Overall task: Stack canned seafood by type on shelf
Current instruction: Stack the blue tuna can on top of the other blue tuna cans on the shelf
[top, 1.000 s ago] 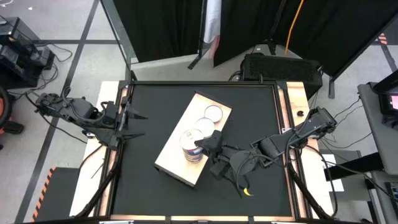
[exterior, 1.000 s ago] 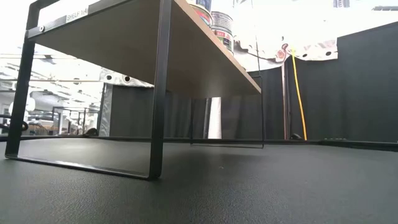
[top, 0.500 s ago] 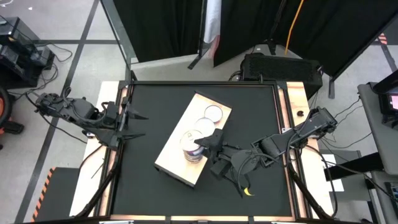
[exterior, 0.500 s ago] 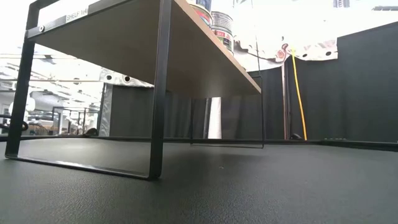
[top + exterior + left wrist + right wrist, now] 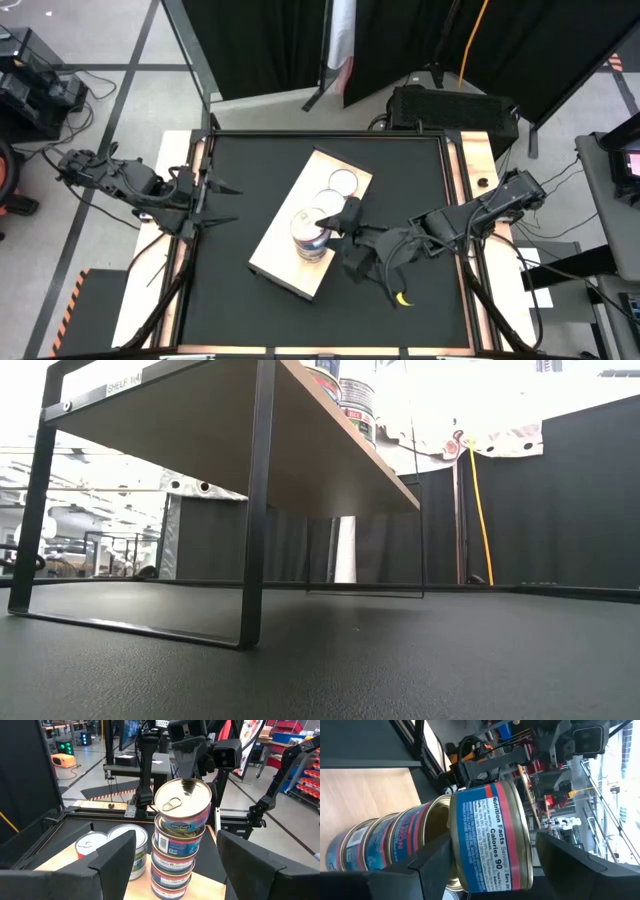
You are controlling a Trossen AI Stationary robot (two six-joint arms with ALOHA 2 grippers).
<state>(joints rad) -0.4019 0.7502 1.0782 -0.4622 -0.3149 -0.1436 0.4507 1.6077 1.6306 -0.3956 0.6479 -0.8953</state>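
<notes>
While right gripper (image 5: 340, 215) fingers stand apart around top tin (image 5: 183, 802) of stack, frame centre, on shelf (image 5: 277, 250) | retract level, avoid toppling | left gripper (image 5: 222, 203) fingers apart, frame left.

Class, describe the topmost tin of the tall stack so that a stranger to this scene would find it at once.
Start at the long pale beige wooden shelf lying slantwise on the black table. On it rises one tall stack of round tins, with lower tins beside it. The top tin has a shiny lid with a pull ring, a blue and pink label, and sits slightly askew, highest of all.
</notes>
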